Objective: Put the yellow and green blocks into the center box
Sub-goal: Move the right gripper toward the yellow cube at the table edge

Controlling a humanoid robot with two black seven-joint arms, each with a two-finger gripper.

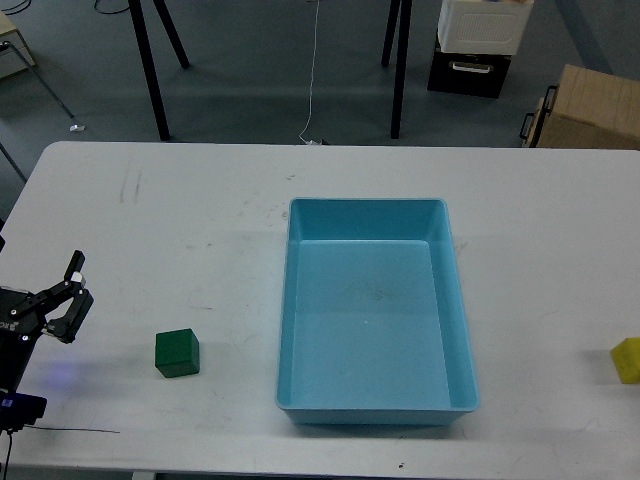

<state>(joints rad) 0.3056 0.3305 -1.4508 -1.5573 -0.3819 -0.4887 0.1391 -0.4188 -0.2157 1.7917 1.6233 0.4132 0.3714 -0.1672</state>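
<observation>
Left end effector: at the left edge of the tabletop, its two dark fingers slightly parted, holding nothing.
Right end effector: not in view, so its state cannot be told.
Green block: sits on the tabletop near the left end effector, well left of the tray and apart from it.
Yellow block: at the far right edge of the view, partly cut off, right of the tray.
Light blue tray: at the centre of the tabletop, with nothing visible inside; neither block is in it yet.
Risk, green block: the narrow opening of the fingers may nudge the cube aside instead of straddling it.
Risk, yellow block: it may lie close to the tabletop's end, so a push could send it off.
Risk, tray: a block carried low could strike the raised rim.
Obstacles: nothing lies between either block and the tray.
Surroundings: on the floor beyond, black stand legs, a white cable, a white and black crate and a cardboard box.
</observation>
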